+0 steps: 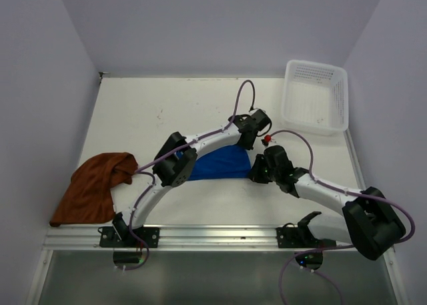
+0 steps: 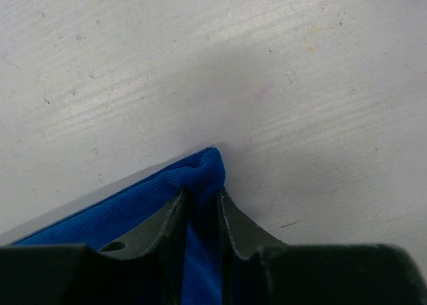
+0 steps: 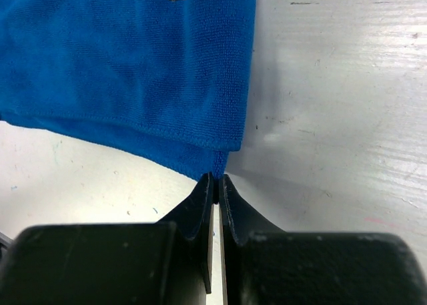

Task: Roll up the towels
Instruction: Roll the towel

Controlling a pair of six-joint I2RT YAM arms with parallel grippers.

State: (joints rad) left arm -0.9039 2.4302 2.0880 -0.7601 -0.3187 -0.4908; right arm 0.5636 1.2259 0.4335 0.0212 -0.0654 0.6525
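**Blue towel** (image 1: 217, 165): lies at the middle of the table (image 1: 167, 111), between the two wrists. Spread fairly flat, tapering to the left under the left arm. In the right wrist view a doubled, stitched hem runs along its near edge. Both of its right-hand corners are in the grippers.

**Left gripper** (image 2: 200, 195): reaches across the towel to its far-right corner. The jaws are drawn in on a raised fold of blue cloth, which fills the narrow gap between the fingers (image 2: 175, 211) and peaks just beyond their tips. From above it sits at the towel's far-right end (image 1: 247, 143).

**Right gripper** (image 3: 217, 179): at the towel's near-right corner. The jaws are pressed together with only a hairline slit, and the very tip of the corner is nipped between them. Seen from above just right of the cloth (image 1: 257, 171).

**Brown towel** (image 1: 93, 185): bunched in a loose heap at the near-left edge of the table, well apart from the blue one, touched by neither gripper.

**Basket** (image 1: 317, 95): white, perforated plastic, upright at the far-right corner of the table, well apart from both towels.

**Table**: white, with scuffs and faint marks
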